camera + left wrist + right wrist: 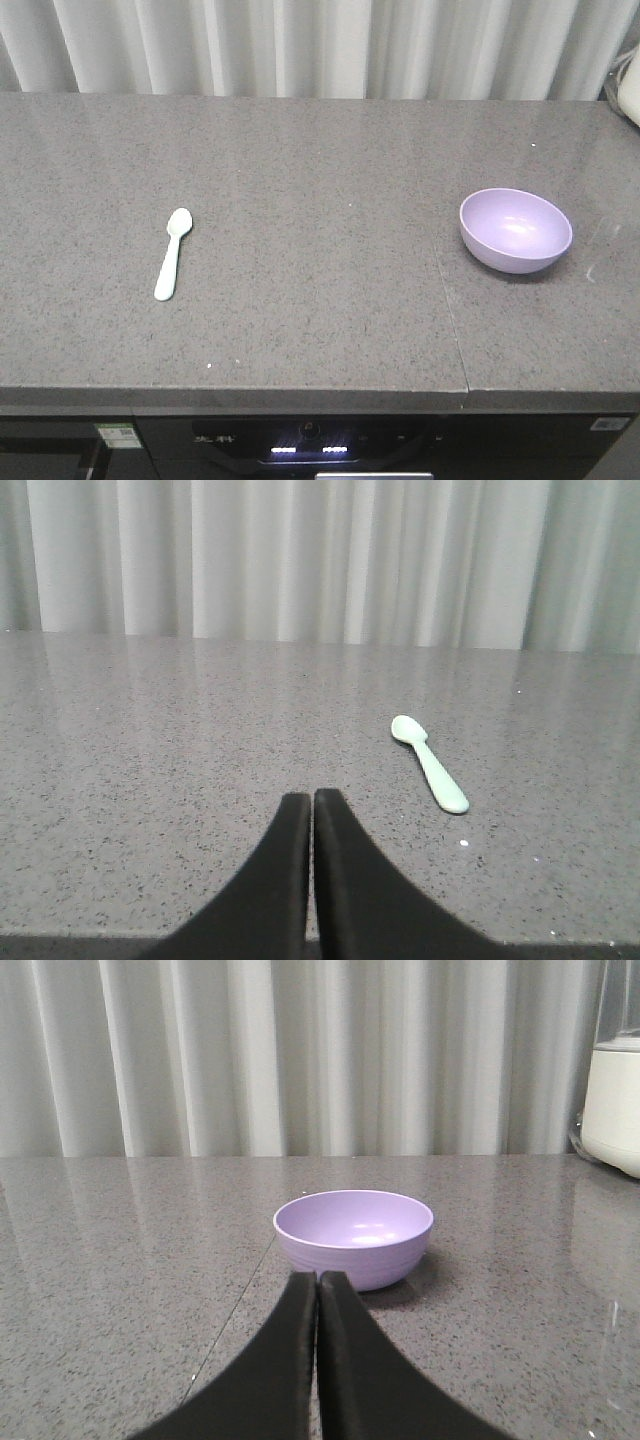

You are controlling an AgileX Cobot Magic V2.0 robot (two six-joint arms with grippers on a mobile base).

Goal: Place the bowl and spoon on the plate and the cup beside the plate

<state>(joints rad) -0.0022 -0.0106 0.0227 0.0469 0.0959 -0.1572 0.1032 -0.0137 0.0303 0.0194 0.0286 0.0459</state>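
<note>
A lilac-purple bowl stands upright and empty on the right of the grey counter; in the right wrist view the bowl is just beyond my right gripper, which is shut with nothing in it. A mint-green spoon lies flat on the left of the counter. In the left wrist view the spoon lies ahead and to the right of my left gripper, also shut and empty. No gripper shows in the front view. The plate and the cup are out of view.
The grey speckled counter has a seam running front to back, left of the bowl. A white appliance stands at the far right back corner. Pale curtains hang behind. The counter's front edge is close to the camera.
</note>
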